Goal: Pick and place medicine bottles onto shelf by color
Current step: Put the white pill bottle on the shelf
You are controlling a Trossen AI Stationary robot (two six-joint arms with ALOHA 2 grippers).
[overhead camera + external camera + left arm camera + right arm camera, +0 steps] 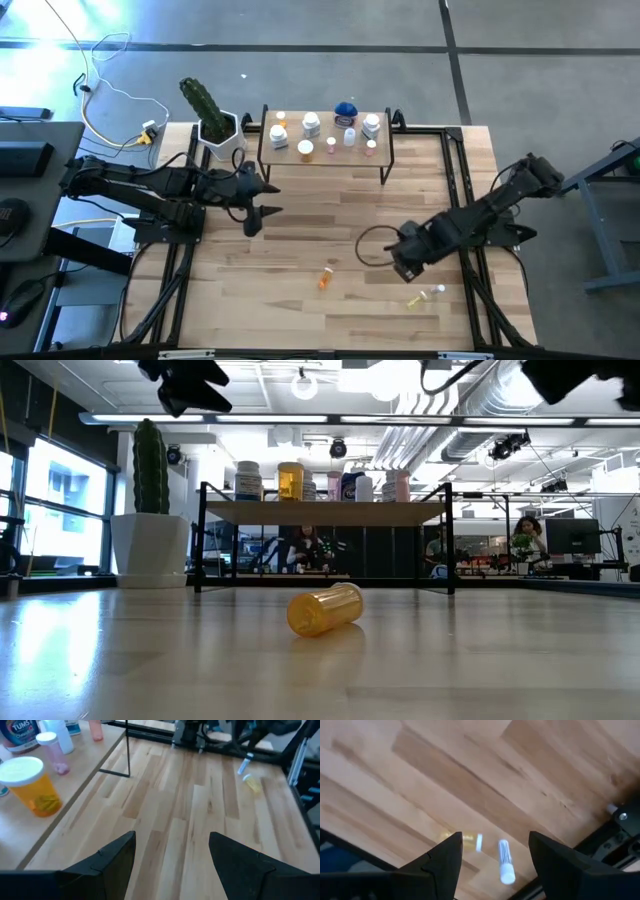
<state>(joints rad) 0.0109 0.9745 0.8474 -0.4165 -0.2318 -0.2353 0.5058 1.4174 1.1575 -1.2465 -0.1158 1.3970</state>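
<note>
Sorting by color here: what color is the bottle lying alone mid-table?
Orange: the tipped-over bottle shows best in the low view.

Open-plan workshop seen beyond a pale wooden tabletop

A grey concrete floor surrounds the table; bright tall windows stand at one side, white exposed ceiling ducts and lamps run overhead, and seated people work at distant desks.

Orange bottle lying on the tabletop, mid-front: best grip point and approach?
Take the orange translucent bottle across the middle of its round body, coming straight down from above. It lies on its side on the wooden tabletop, so its length runs along the wood; set the open fingers either side of the barrel. The right gripper looks nearer than the left gripper.
</note>
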